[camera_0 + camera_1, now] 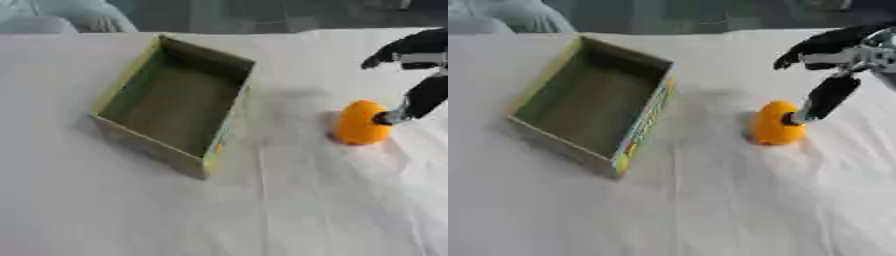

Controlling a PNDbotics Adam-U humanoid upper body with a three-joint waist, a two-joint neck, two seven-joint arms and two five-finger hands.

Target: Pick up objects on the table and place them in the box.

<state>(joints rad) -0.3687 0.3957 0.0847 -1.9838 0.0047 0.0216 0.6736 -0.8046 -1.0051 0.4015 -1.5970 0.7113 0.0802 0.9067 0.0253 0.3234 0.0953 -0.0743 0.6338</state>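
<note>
An orange, egg-shaped object (360,123) stands on the white cloth, to the right of the box. My right hand (833,75) comes in from the upper right; one finger reaches down and its tip touches the object's right side, while another finger points left above it. The fingers are spread apart and nothing is held. The open cardboard box (223,59) lies at the left centre, green inside, with nothing in it. My left hand shows in neither view.
A white, wrinkled cloth (306,210) covers the table. At the far left edge, behind the table, sits a pale rounded shape (61,17).
</note>
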